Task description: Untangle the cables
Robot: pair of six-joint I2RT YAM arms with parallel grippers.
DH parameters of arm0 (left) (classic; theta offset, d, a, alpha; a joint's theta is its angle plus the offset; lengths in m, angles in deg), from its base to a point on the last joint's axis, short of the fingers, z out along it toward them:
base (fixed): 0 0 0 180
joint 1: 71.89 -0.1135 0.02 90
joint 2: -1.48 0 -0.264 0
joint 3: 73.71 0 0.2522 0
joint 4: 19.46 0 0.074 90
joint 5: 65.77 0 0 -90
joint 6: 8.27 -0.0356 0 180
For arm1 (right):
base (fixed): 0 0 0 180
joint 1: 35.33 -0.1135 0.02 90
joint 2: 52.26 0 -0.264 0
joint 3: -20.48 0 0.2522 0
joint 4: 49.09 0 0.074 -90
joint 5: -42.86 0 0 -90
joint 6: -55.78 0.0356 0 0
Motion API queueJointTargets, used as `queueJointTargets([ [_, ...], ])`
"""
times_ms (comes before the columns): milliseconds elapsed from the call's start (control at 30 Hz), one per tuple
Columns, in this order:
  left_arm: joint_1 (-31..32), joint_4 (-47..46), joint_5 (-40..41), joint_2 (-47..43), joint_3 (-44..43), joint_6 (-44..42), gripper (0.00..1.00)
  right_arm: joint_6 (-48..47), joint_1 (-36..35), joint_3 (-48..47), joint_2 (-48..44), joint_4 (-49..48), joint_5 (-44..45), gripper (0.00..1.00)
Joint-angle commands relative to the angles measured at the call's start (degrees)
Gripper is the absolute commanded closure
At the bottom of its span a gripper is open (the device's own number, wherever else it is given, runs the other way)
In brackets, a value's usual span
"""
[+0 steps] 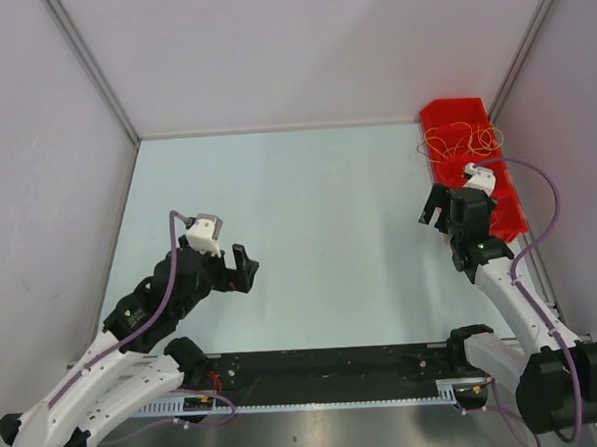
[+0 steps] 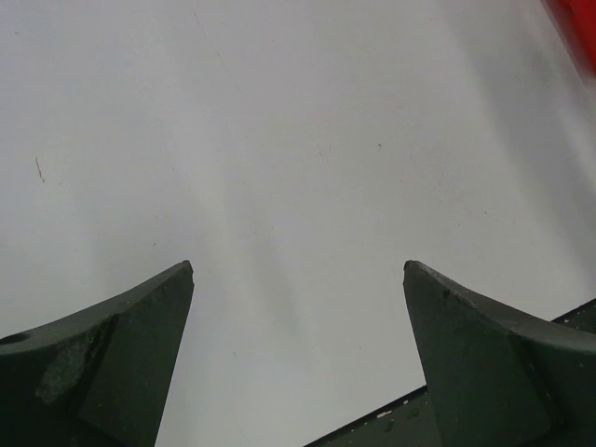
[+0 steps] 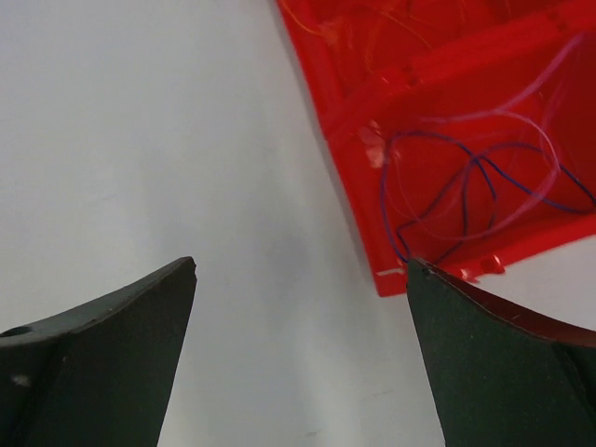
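We see a pale counter filling most of the view, walled in on three sides, with both arms reaching in from its near edge. Along the right side, towards the far corner, lies a red tray, and part of it is covered from above by the right arm. The left hand hangs over the near-left part of the counter, well apart from the tray; in its own camera the left hand has its jaws spread wide, with only bare counter between them. The right hand sits just beside the tray's left edge, and up close the right hand is likewise fully spread and grips nothing. The cables lie inside the tray: thin orange-yellow loops show at its far end, and from the right wrist we make out more cables, dark blue and pinkish, curled together on the tray floor near its corner.
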Motion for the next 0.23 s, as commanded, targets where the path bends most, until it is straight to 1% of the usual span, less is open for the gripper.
queueJointTargets([
  [0,-0.3,-1.4,0.6,0.0,0.1,0.1,0.0,3.3,4.1,4.2,1.4,-9.9,1.6,0.0],
  [133,-0.4,-1.4,0.4,0.5,0.1,0.1,0.0,3.6,2.0,4.9,3.9,-14.5,2.2,0.0],
  [200,-0.4,-1.4,0.4,0.8,0.1,0.1,0.0,3.4,1.0,5.2,4.4,-15.0,4.1,0.0],
])
